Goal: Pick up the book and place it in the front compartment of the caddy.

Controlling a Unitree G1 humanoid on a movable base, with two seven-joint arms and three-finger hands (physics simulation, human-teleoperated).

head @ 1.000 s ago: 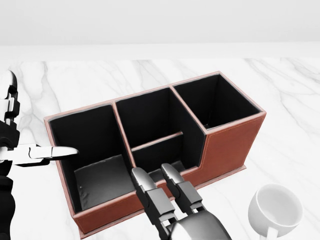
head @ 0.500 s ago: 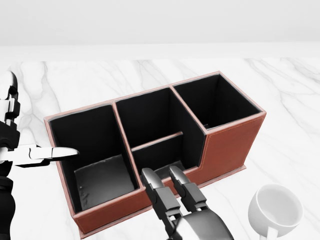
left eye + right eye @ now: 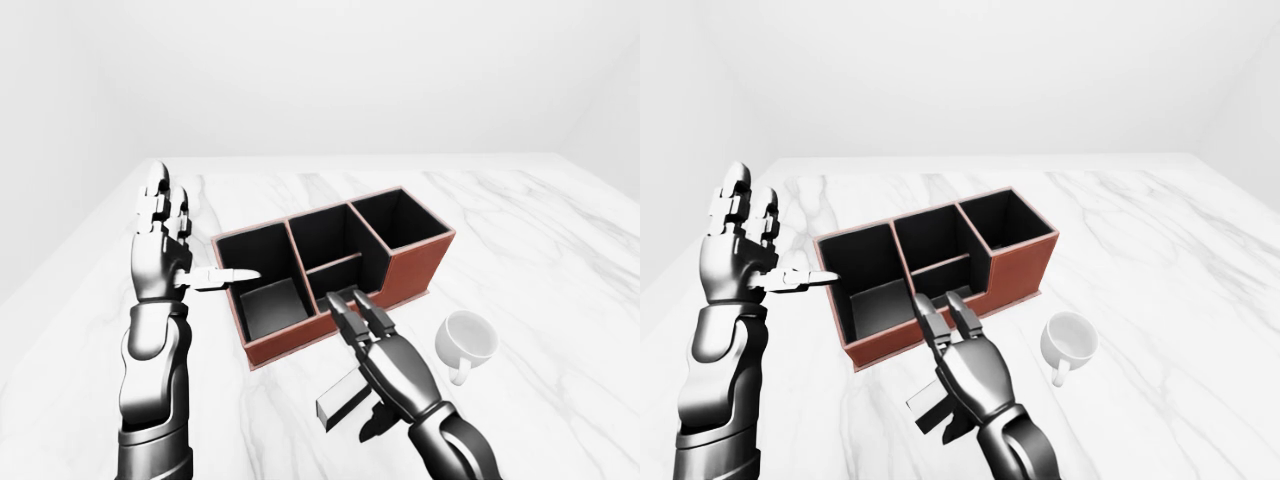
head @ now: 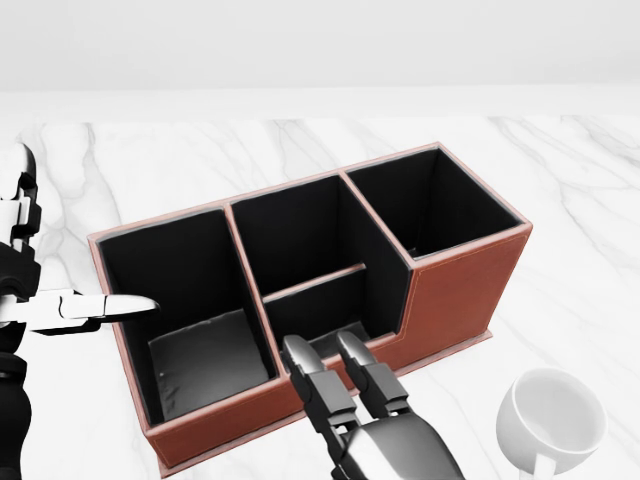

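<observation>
right robot hand (image 3: 385,350) drawn back slightly from caddy (image 4: 460,290), holding book (image 3: 345,396) low over desk (image 3: 560,260), outside front compartment; left robot hand (image 3: 165,255) wide, empty. insertion pending.

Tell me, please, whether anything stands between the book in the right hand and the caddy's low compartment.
Nothing visible does. The right hand holds the book just short of the caddy; its fingers reach the low wall. The mug sits off right, the left hand stays left.
</observation>
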